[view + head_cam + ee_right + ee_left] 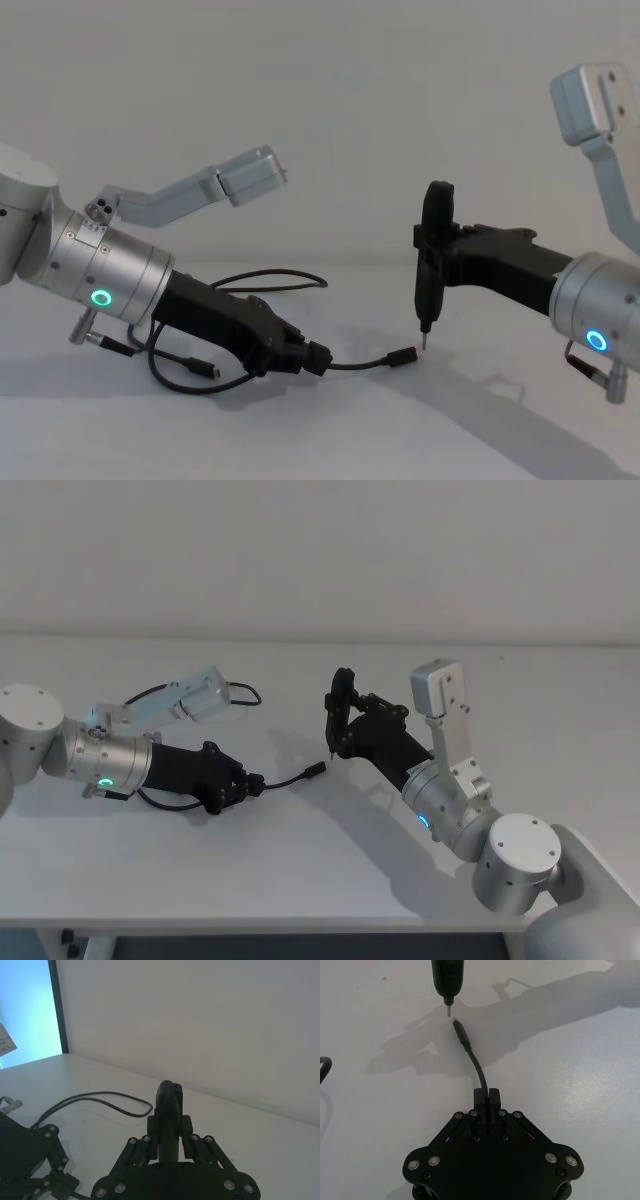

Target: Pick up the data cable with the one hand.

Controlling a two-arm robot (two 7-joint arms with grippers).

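L gripper [486, 1096] has its short blocky fingers pinched narrow on the data cable [479, 1072], gripping it a little back from the plug end. Straight out ahead of the fingertips the cord arcs fwd, long axis running away from the gripper, ending in the plug [459, 1030] w/ its metal tip pointing on. Chest view: that free end [403, 357] hangs just off the table [330, 430], or maybe touches it, can't tell. Behind the L gripper the rest of the cable loops back alongside the arm.

Just beyond the plug tip: a slim black tool [338, 712] held upright by the R gripper [170, 1132], clamped on its body, thin metal point [448, 1010] down, near the plug but apart. L arm is the one on the cable; grasp looks made, lift is what's left, I'd say.
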